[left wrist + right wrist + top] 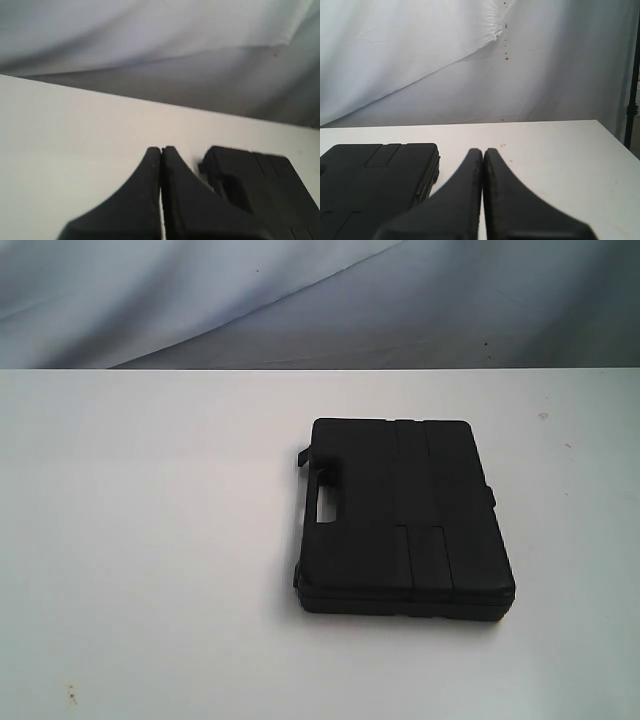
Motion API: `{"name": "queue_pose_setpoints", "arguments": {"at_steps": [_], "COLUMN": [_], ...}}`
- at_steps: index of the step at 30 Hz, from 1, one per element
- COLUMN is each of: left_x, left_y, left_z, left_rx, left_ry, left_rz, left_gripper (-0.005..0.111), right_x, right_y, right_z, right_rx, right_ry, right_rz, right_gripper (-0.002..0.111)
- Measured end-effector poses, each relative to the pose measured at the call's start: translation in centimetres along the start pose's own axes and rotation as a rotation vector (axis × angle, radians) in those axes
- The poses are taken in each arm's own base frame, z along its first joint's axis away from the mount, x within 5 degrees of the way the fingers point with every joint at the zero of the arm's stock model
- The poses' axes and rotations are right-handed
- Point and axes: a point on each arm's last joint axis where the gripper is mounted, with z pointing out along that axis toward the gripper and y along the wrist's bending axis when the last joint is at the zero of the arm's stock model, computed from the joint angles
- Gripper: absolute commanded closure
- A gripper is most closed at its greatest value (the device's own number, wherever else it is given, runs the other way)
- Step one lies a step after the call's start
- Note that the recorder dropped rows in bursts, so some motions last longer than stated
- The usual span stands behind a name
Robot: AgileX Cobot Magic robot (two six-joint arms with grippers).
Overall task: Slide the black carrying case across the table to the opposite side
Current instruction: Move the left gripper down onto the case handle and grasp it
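Black carrying case [400, 515] sits right-center, open table [150, 540] leftward; left pincer [160, 150], right pincer [483, 151] clenched.

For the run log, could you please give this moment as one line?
case flat on table | left gripper shut | right gripper shut | no contact

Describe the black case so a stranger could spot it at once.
Start from the white table, which fills the exterior view below a draped cloth. Right of its middle lies the case, flat and closed. It is the only dark thing on the white top, a ribbed black rectangle with a handle cut into its left edge.
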Motion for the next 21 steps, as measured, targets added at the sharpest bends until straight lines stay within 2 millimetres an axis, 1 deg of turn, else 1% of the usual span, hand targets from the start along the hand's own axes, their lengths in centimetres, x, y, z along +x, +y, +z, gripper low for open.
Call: {"name": "queue_pose_setpoints", "arguments": {"at_steps": [2,3,7,11,14,16,21], "left_x": [-1.0,-1.2,-1.8,-2.5,-2.3,-1.7,0.0], "left_y": [-0.9,-1.4,-3.6,-5.7,-7.1,-7.7,-8.0], "left_z": [1.6,2.4,6.8,10.4,13.0,14.9,19.2], "left_rx": [0.052,0.08,0.172,0.201,0.185,0.153,0.055], "left_ry": [0.098,0.148,0.336,0.421,0.473,0.52,0.649], "left_rz": [0.04,0.055,0.1,0.133,0.165,0.183,0.147], "left_gripper": [0.107,0.107,0.107,0.107,0.107,0.107,0.107], "right_x": [0.0,0.0,0.0,0.0,0.0,0.0,0.0], "right_y": [0.0,0.0,0.0,0.0,0.0,0.0,0.0], "right_z": [0.0,0.0,0.0,0.0,0.0,0.0,0.0], "right_rx": [0.0,0.0,0.0,0.0,0.0,0.0,0.0], "right_ry": [0.0,0.0,0.0,0.0,0.0,0.0,0.0], "right_rz": [0.0,0.0,0.0,0.0,0.0,0.0,0.0], "right_gripper": [0.108,0.108,0.108,0.108,0.108,0.108,0.108]}}
